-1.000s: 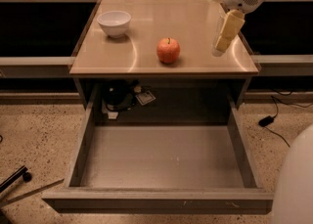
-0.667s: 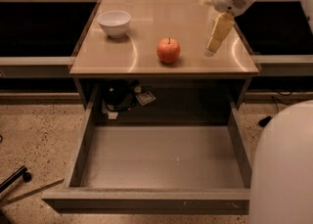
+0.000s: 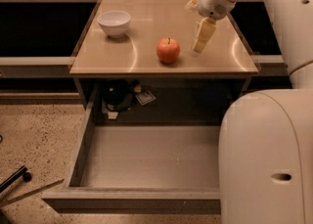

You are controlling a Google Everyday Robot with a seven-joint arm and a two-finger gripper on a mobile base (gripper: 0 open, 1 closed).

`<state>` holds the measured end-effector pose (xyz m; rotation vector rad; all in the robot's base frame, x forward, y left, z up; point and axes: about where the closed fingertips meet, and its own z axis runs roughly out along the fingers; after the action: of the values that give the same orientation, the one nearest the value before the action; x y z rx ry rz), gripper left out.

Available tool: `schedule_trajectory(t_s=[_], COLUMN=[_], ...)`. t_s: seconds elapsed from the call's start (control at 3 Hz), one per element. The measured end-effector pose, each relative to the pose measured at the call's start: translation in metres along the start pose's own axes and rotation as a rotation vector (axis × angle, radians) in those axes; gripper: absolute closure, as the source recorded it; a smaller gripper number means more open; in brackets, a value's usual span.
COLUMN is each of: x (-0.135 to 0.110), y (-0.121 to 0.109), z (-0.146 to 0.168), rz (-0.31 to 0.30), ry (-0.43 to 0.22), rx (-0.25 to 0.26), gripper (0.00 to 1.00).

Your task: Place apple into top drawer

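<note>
The red-orange apple (image 3: 168,50) stands on the tan tabletop (image 3: 142,20), near its front edge and a little right of the middle. My gripper (image 3: 200,41) hangs point-down over the tabletop just to the right of the apple, apart from it and holding nothing. The top drawer (image 3: 146,157) is pulled out below the tabletop; its grey floor is bare. My white arm and body cover the drawer's right end.
A white bowl (image 3: 114,23) stands at the back left of the tabletop. Dark items and a paper (image 3: 122,97) lie in the recess behind the drawer. Dark counters flank the table. Black rods (image 3: 14,181) lie on the speckled floor at left.
My gripper has moved left and slightly down, closing on the apple's right side. My body fills more of the right of the view. The apple and the drawer have not moved.
</note>
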<state>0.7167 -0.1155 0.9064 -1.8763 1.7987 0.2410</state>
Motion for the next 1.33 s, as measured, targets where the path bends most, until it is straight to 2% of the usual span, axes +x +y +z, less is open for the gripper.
schedule_trajectory(t_s=[0.67, 1.0, 1.33], x=[-0.017, -0.021, -0.025], y=[-0.003, -0.006, -0.014], z=[0.05, 0.071, 0.081], rz=[-0.041, -0.06, -0.079], ry=[-0.02, -0.001, 0.025], rx=[-0.091, -0.117, -0.111], gripper=[0.0, 0.0, 0.0])
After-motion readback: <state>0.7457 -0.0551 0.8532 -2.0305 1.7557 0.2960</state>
